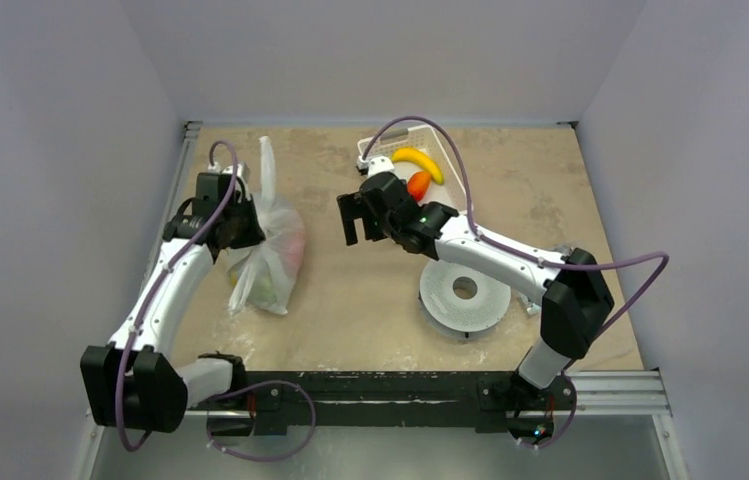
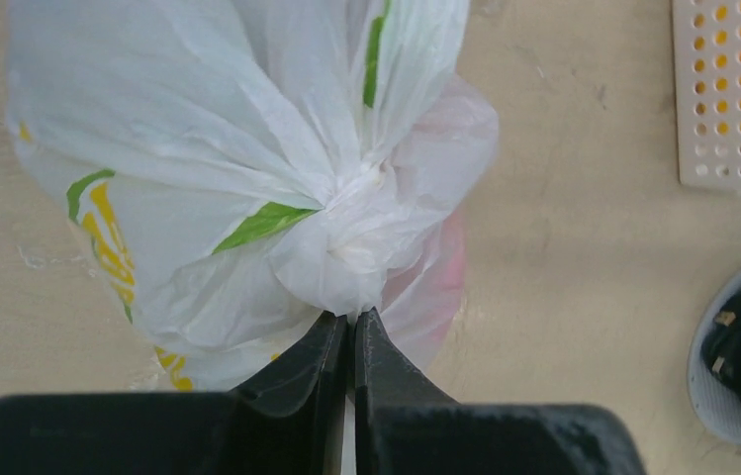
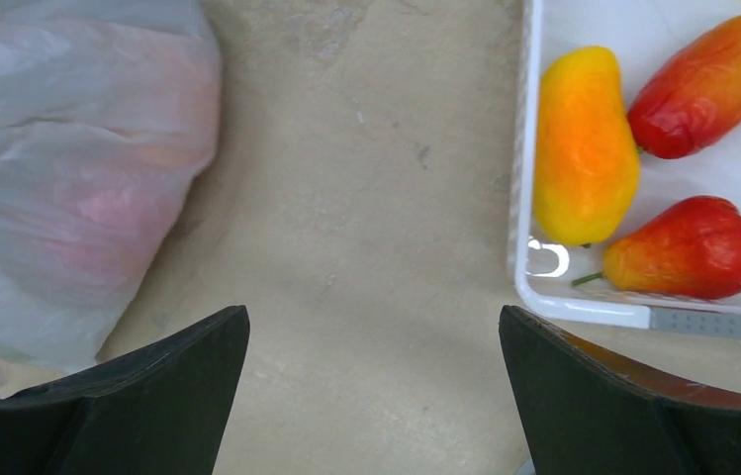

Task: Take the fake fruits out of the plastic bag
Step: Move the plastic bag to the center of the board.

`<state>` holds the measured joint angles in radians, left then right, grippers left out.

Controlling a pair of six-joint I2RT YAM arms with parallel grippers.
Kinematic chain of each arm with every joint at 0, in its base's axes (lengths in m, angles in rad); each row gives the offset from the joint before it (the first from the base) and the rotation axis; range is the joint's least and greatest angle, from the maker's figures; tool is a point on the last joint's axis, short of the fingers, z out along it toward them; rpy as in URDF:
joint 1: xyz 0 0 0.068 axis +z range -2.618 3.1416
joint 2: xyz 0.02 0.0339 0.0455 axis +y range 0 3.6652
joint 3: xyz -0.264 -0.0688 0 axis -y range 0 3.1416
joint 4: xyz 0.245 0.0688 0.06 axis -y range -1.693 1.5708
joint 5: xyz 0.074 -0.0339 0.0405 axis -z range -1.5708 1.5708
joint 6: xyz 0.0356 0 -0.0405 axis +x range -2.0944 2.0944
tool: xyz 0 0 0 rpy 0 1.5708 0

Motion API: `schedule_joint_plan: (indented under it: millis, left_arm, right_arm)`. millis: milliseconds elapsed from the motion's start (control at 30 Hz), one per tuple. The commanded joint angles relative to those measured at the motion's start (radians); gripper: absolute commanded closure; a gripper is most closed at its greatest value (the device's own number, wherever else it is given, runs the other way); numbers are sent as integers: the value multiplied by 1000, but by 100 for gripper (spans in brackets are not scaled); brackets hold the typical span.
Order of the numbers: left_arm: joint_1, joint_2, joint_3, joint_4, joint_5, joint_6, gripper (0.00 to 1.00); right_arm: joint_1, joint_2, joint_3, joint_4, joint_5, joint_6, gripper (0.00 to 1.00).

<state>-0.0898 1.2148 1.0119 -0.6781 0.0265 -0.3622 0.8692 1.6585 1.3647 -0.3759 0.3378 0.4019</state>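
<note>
One knotted plastic bag (image 2: 198,148), thin, crinkly, printed yellow-green, lies near the bench's (image 1: 370,300) left edge; left claw (image 2: 351,322) pinches its knot, right claw (image 3: 371,315) spread wide.

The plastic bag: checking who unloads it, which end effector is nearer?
Left. The left end effector is shut on the bunched top of the plastic bag; the right end effector hangs open beside it, apart.
</note>
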Motion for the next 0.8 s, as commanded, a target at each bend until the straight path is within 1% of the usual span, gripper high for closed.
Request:
schedule_joint_plan:
  millis: [0, 67, 133, 200, 300, 333, 400, 467, 500, 600, 633, 767]
  left_arm:
    - [4, -91, -67, 41, 168, 124, 100]
    - [-5, -124, -110, 87, 219, 131, 97]
    - [-37, -150, -94, 64, 228, 157, 91]
    - [-70, -188, -107, 83, 206, 179, 77]
    - [-80, -235, -125, 115, 187, 178, 39]
    - [-80, -247, -127, 121, 170, 177, 30]
    - [-80, -269, -133, 131, 104, 175, 16]
    - [-79, -284, -136, 130, 17, 171, 12]
    - [-78, -285, -132, 125, -18, 172, 12]
    - [-78, -284, -133, 126, -128, 166, 14]
    - [-77, -276, -130, 122, -150, 167, 14]
    - [-76, -229, -114, 96, -185, 185, 12]
  right_arm:
    - [7, 1, 10, 84, -187, -32, 1]
    - [20, -9, -15, 122, -238, -42, 1]
    - [31, -16, -32, 152, -278, -43, 1]
    - [46, -19, -40, 179, -315, -42, 1]
    - [73, -26, -57, 233, -334, -23, 1]
    - [82, -27, -65, 258, -335, -13, 1]
    - [101, -26, -84, 325, -360, 17, 1]
    - [116, -15, -97, 386, -380, 61, 1]
    - [125, -11, -108, 432, -393, 84, 2]
    - [149, 14, -132, 549, -435, 144, 8]
    - [159, 27, -134, 578, -441, 151, 11]
    - [188, 79, -112, 644, -438, 141, 14]
